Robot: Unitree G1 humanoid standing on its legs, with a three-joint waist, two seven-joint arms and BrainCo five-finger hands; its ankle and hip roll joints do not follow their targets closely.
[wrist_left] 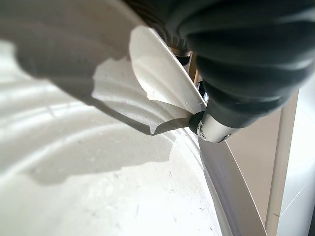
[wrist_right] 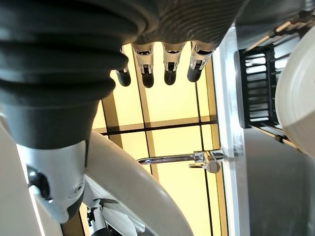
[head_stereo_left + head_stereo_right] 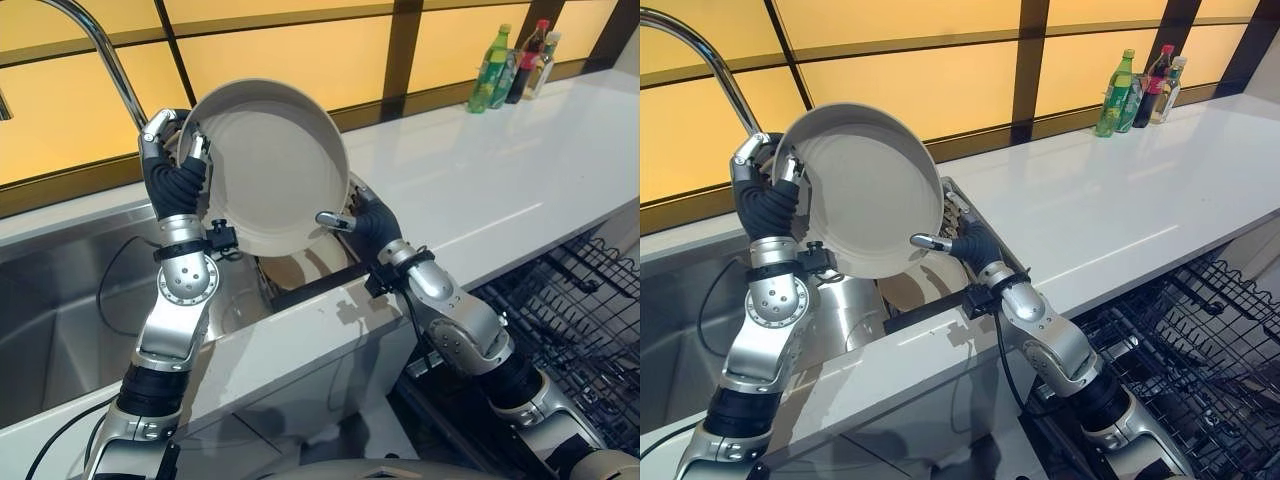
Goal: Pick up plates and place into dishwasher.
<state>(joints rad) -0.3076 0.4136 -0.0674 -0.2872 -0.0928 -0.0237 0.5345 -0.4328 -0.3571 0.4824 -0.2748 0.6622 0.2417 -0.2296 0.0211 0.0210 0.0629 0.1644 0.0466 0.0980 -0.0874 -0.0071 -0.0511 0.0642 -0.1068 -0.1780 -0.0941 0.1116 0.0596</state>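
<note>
cream-white and round, the deep-rimmed ceramic plate (image 3: pixel 268 165) was held up on edge above the stainless steel sink (image 3: pixel 60 310), its hollow face turned toward the head camera. the left hand (image 3: pixel 172 160) gripped its rim, fingers curled over the edge and thumb pressed on the inner face, as its wrist view showed. the right hand (image 3: pixel 362 222) was at the plate's lower edge with its fingers straight and relaxed, holding nothing. below the plate a second pale dish (image 3: pixel 305 265) stood in the black slotted drying rack (image 2: pixel 261 93) at the sink's end. a curved chrome tap (image 3: pixel 95 45) rose behind the left hand. on the white countertop (image 3: pixel 500 170) a green bottle (image 3: pixel 491 70), a red-capped bottle and a pale-capped bottle (image 3: pixel 530 60) stood against the amber wall panels; their labels were too small to read. the black wire dishwasher basket (image 3: pixel 580 320) stood open below the counter's right end.
</note>
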